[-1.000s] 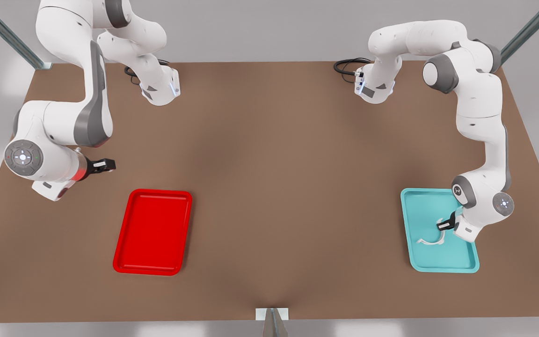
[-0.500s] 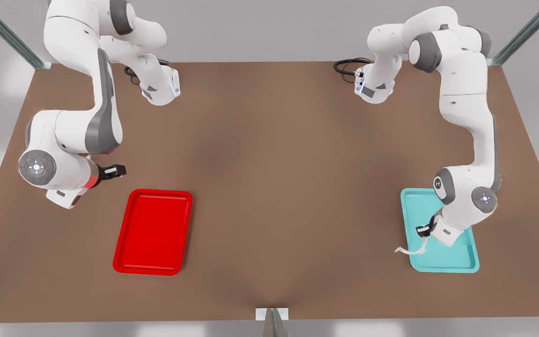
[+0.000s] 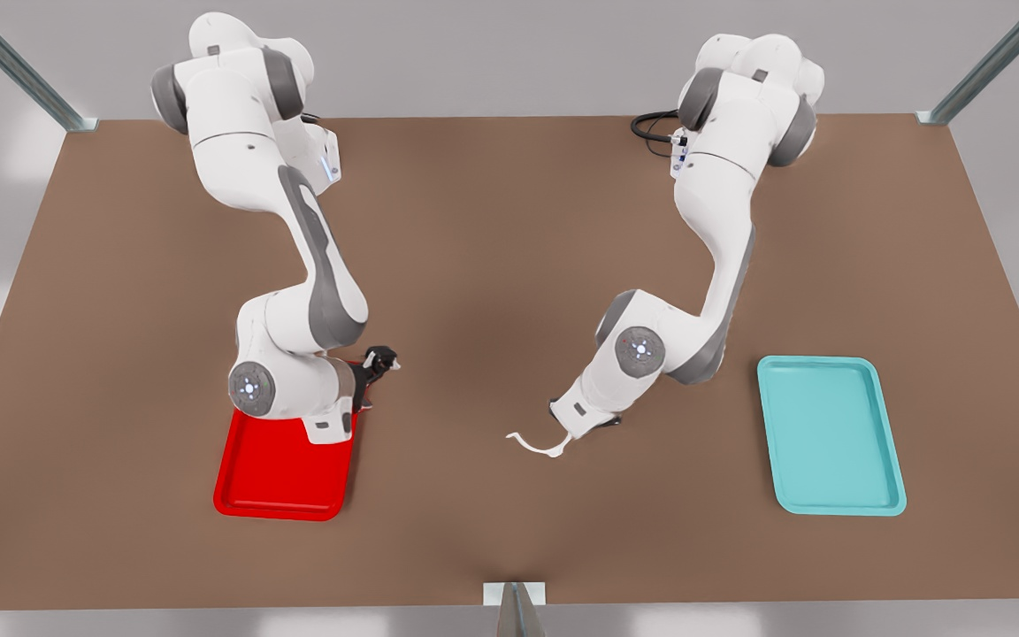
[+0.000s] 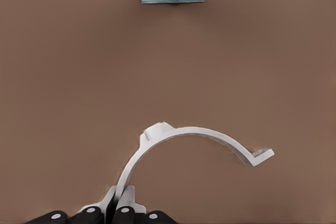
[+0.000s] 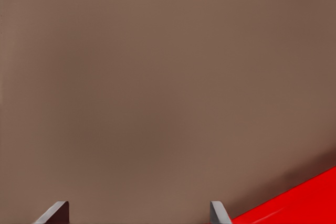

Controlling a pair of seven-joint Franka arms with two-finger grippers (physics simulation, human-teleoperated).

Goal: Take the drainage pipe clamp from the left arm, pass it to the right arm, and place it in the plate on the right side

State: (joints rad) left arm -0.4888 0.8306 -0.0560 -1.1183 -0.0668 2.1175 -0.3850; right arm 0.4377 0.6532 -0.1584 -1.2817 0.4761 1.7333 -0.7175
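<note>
Your left gripper [image 4: 119,203] pinches one end of the drainage pipe clamp [image 3: 538,445] above bare table [image 3: 492,248], between the trays. The free tabbed end [image 4: 261,155] points toward the right gripper [image 3: 383,359], whose fingers [image 5: 216,212] stand spread by the plate [image 3: 284,482]. Bring the two together slowly — offer that free end square, and let go only once it's gripped. The middle is open; mind the plate's rim and the teal tray [image 3: 831,435] well off.

Brown tabletop [image 3: 509,239] with grey metal frame posts [image 3: 19,66] at its corners, pale grey wall [image 3: 492,53] behind.
</note>
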